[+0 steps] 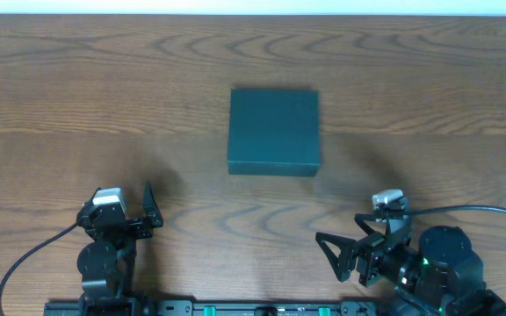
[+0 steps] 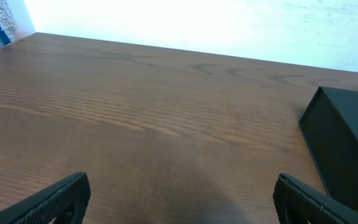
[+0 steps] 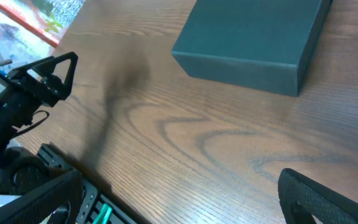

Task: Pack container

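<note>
The container (image 1: 274,130) is a dark green-black square box with its flat lid shut, lying in the middle of the wooden table. It also shows at the right edge of the left wrist view (image 2: 347,143) and at the top of the right wrist view (image 3: 253,37). My left gripper (image 1: 150,211) is open and empty at the front left, well short of the box; its fingers frame bare wood (image 2: 179,199). My right gripper (image 1: 341,250) is open and empty at the front right, its fingers pointing left, over bare wood (image 3: 179,199).
The wooden table (image 1: 77,96) stretches to a pale far edge. A black mounting rail with green parts (image 1: 253,309) runs along the front edge. The left arm (image 3: 23,99) shows in the right wrist view. Cables trail from both wrists.
</note>
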You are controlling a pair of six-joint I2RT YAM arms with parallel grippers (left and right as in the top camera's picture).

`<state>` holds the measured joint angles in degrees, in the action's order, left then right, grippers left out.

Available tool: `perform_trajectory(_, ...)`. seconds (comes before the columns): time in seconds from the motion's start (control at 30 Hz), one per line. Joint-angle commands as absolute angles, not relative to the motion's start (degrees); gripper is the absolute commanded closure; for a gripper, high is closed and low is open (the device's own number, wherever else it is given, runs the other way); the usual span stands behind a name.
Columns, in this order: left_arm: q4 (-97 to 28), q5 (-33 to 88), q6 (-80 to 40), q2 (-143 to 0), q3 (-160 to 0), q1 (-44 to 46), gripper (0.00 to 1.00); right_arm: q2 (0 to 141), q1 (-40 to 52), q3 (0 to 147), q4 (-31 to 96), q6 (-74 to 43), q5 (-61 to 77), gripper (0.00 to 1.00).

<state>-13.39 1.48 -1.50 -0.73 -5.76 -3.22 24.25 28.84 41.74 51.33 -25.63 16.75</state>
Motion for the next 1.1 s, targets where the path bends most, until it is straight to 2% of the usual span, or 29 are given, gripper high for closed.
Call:
perform_trajectory(0.0,-13.50,1.06,-1.28,-0.21,-4.05,-3.31,0.05,24.18,29.32,42.22,51.29,-25.23,16.95,0.01)
perform_trajectory(0.13,-13.50,1.06,-1.28,-0.21,-4.05,-3.31,0.05,24.18,29.32,42.22,51.33,-23.22,12.58,0.01)
perform_trajectory(0.33,-13.50,1.06,-1.28,-0.21,-4.05,-3.31,0.05,20.84,29.23,39.48,52.66,-7.29,8.51,0.01)
perform_trajectory(0.43,-13.50,1.06,-1.28,-0.21,-4.05,-3.31,0.05,16.62,29.23,35.03,50.72,-3.31,7.84,0.01)
perform_trajectory(0.77,-13.50,1.06,-1.28,-0.21,-4.05,-3.31,0.05,2.74,29.23,16.38,41.76,-2.72,5.37,0.01)
perform_trajectory(1.07,-13.50,1.06,-1.28,-0.21,-4.05,-3.31,0.05,0.27,29.32,8.88,36.77,-2.90,5.10,0.01)
